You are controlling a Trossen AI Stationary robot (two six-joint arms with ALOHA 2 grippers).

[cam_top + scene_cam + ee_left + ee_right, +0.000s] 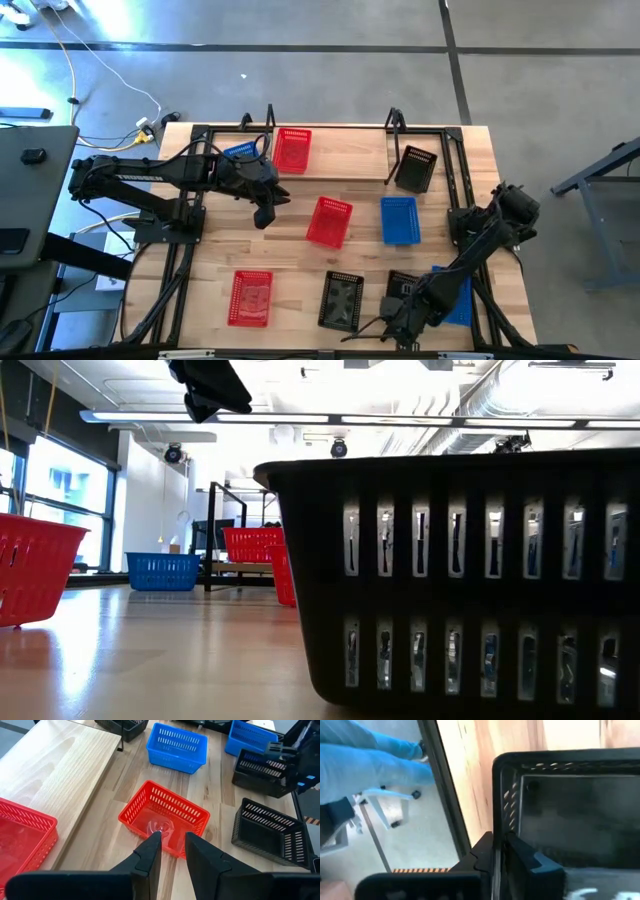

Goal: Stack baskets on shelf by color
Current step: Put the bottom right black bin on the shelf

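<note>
On the shelf (345,152) sits only one basket, a red one; the other eight are at the table. Left gripper (172,851), slightly parted and empty, hovers to the left of the middle red basket (164,818); right gripper (501,851) clamps a black basket's (570,795) rim.

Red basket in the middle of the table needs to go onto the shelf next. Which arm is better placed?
Left. The left gripper hovers slightly parted to the left of that red basket, beside the shelf. The right gripper is at the table's near edge, closed on a black basket wall.
</note>
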